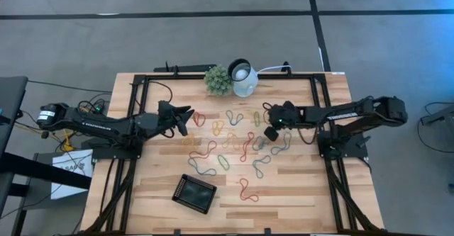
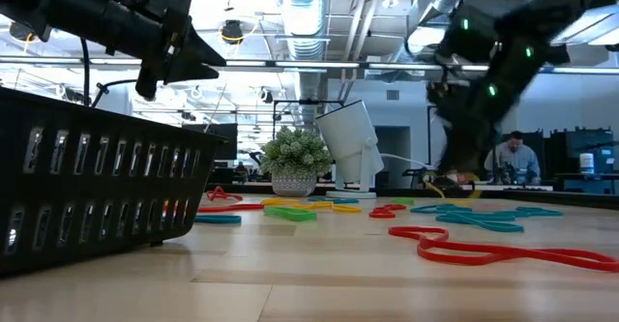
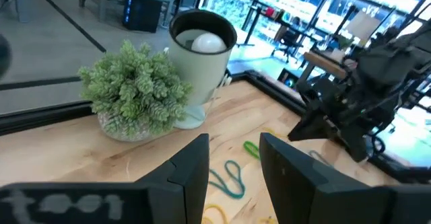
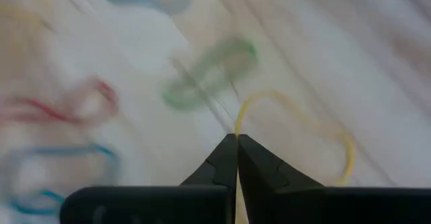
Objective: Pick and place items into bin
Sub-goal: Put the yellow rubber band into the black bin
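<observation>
Many rubber-band items (image 1: 234,140) in red, green, yellow and teal lie loose on the wooden table's middle. The black bin (image 1: 194,192) stands near the front edge, left of centre, and looms large in the low view (image 2: 97,182). My right gripper (image 1: 269,132) is over the right part of the scatter, shut on a yellow band (image 4: 348,150). At the scatter's left side, above the table, my left gripper (image 1: 186,115) is open (image 3: 232,163) with nothing between its fingers. My right gripper pinches the yellow band at one spot on its loop (image 4: 238,124), right at the two fingertips. The fingers slant down from the table's right side. The rest of the loop curves away beyond the tips; whether it is clear of the table, I cannot tell.
A green plant ball (image 1: 218,80) and a white round lamp (image 1: 243,78) stand at the table's far edge. Black frame rails (image 1: 323,122) run along the table's sides. Bare wood (image 1: 298,193) lies at the front right. A person sits in the room behind (image 2: 517,158).
</observation>
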